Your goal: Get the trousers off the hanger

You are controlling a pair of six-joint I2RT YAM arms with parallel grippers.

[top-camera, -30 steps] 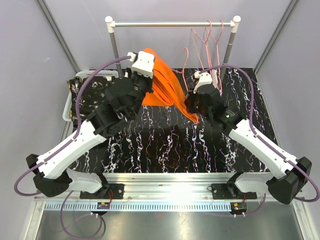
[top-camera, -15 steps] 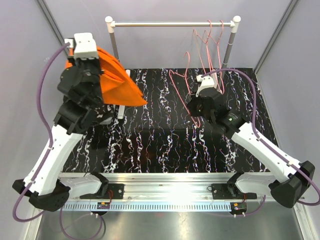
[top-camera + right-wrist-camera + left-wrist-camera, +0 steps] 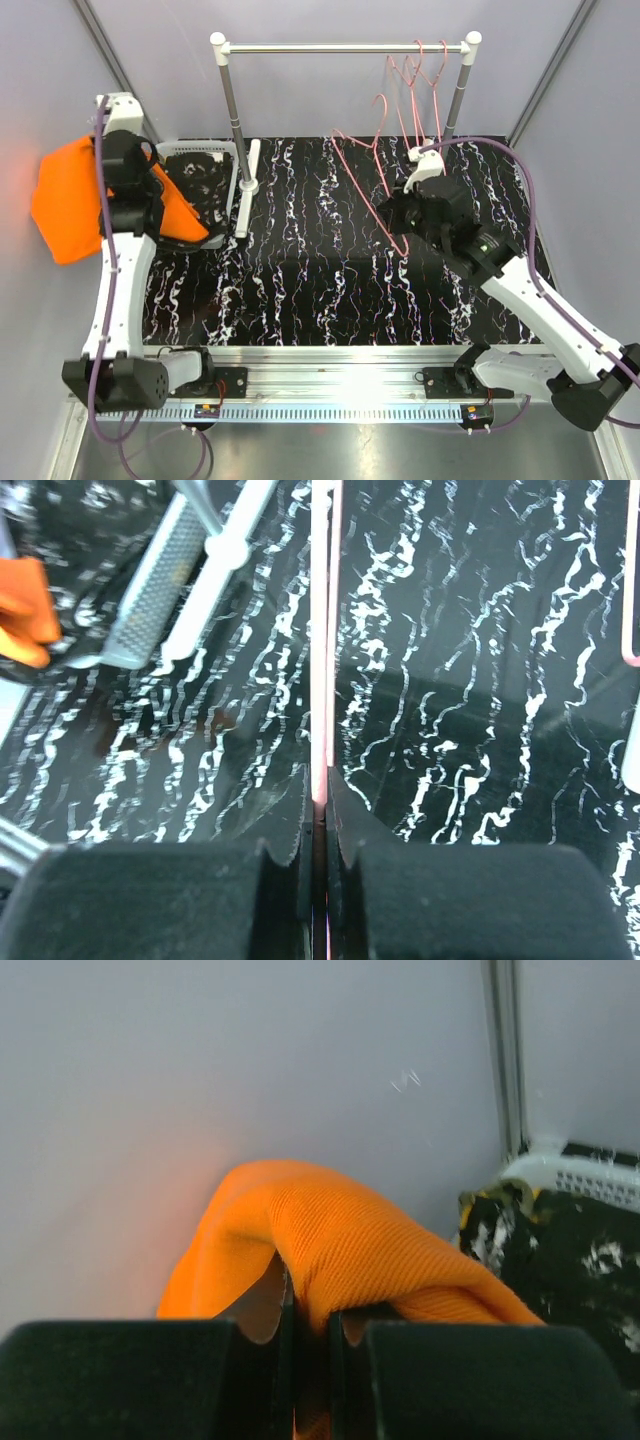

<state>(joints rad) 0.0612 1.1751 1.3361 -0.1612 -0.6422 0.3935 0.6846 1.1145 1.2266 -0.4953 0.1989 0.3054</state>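
Left gripper (image 3: 310,1332): was clamped on the orange trousers (image 3: 62,200), which hung past the table's (image 3: 300,290) left edge, by the wall (image 3: 40,90).
Right gripper (image 3: 320,825): pinched a pink hanger (image 3: 321,680) wire above mid-table.
Wrist cams only: showed both grips up close.

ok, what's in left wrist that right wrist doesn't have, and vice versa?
Only left wrist: the left gripper shut on a fold of the orange trousers, with the grey wall behind. Only right wrist: the right gripper shut on the pink hanger wire, the rack foot and the marbled table. Both: the white basket with dark speckled cloth, and orange cloth, just a scrap at the right wrist view's left edge.
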